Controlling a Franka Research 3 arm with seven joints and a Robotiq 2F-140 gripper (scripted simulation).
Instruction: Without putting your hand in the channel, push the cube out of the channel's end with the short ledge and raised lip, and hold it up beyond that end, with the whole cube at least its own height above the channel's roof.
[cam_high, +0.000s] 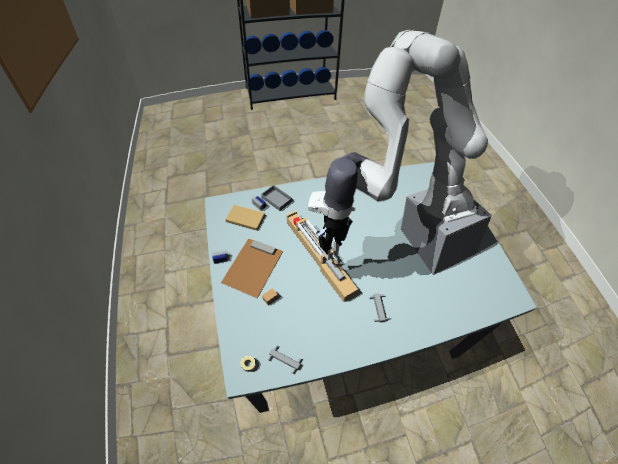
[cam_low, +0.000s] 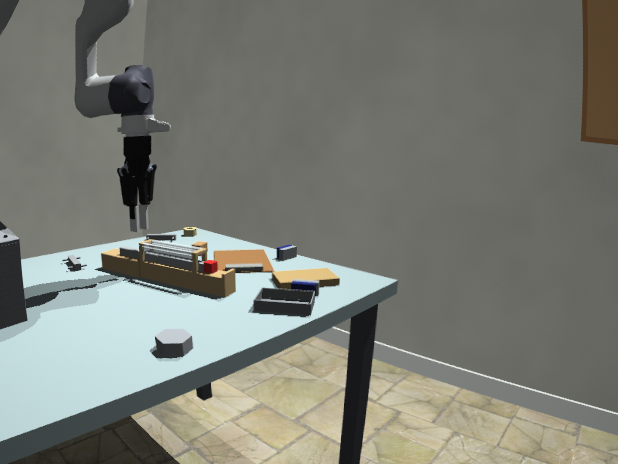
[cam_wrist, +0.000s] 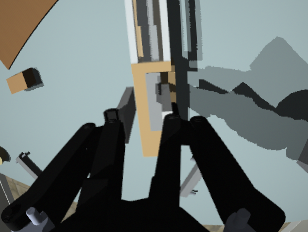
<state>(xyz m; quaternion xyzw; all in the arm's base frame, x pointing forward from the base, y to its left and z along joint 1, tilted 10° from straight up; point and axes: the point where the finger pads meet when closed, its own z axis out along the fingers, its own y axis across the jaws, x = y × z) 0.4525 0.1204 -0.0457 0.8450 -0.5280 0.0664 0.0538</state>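
The long tan channel (cam_high: 322, 256) lies slantwise on the table, with a barred roof over its middle (cam_low: 170, 249). The red cube (cam_high: 296, 220) (cam_low: 210, 266) sits at the channel's far end, on the short ledge just inside the raised lip. A grey bar (cam_high: 332, 271) lies in the channel's open near end (cam_low: 129, 253). My gripper (cam_low: 139, 225) hangs straight down above that near part, clear of the roof. Its fingers are apart with nothing between them. In the wrist view the fingers frame the channel's open end (cam_wrist: 155, 104).
A clipboard (cam_high: 251, 266), a tan board (cam_high: 245, 217), a grey tray (cam_high: 277, 198) and two blue blocks (cam_high: 259, 202) (cam_high: 220, 257) lie left of the channel. Two grey H-shaped bars (cam_high: 380, 307) (cam_high: 285, 359), a tape roll (cam_high: 246, 360) and a hex block (cam_low: 173, 343) lie nearer the edges. The robot base (cam_high: 445, 230) stands right.
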